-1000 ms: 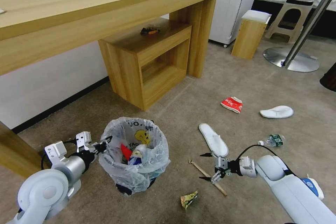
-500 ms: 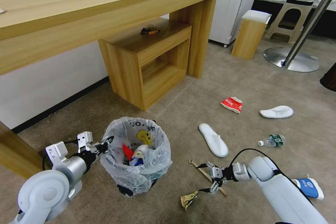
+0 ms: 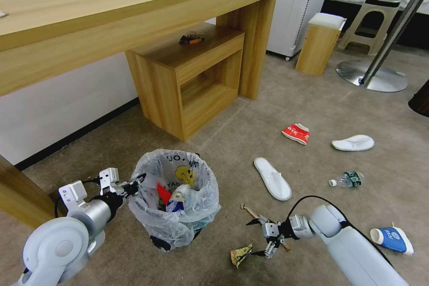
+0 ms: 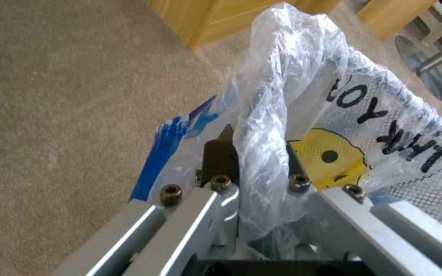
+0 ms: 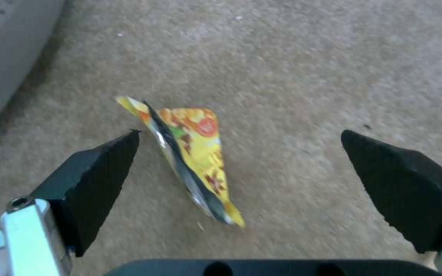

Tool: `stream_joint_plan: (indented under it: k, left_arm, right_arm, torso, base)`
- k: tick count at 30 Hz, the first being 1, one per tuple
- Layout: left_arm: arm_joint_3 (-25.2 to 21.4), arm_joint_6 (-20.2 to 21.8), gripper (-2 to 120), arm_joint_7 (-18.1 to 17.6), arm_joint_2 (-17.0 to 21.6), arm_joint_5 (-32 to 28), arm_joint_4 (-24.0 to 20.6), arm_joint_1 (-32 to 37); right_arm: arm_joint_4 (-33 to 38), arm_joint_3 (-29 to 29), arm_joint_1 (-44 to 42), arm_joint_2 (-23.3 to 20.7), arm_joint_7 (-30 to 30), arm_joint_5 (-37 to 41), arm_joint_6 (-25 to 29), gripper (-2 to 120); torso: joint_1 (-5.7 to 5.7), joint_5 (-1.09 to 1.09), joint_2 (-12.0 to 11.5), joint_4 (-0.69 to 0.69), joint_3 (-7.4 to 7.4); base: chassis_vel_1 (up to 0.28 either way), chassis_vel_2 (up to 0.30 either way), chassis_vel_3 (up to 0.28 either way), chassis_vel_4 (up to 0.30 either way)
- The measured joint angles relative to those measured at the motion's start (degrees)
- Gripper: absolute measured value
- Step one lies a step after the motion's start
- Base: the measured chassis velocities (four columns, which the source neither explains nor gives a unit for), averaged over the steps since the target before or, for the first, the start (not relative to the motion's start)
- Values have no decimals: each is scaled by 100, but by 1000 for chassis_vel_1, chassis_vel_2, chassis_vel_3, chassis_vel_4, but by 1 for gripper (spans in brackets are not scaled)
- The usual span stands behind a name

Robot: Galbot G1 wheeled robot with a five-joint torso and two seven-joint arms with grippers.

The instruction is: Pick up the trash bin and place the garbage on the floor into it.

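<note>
Wrapper on floor between spread right claw | left claw pinching trash bin rim

Left hand near left, arm bent low, fingers pinched together. Right hand near centre, arm stretched leftward low, fingers spread wide, pointing down.

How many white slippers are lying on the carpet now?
2. One slipper lies on the floor right of the trash bin, past the open right gripper. The other slipper lies farther right, near the red paper cup.
</note>
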Motion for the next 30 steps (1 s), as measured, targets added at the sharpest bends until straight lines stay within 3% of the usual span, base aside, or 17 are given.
stream_joint_plan:
  k: [27,30]
  left_arm:
    - [18,-2,2,16,-32,15,-7,4]
    - [6,-3,2,16,-36,15,-28,14]
  right_arm:
    - [-280,15,-306,244,299,-323,73,100]
    - [-364,20,-296,304,297,-417,99,89]
  torso:
    - [0,-1,0,0,0]
    - [0,-1,0,0,0]
  base:
    - [0,0,0,0]
    - [0,0,0,0]
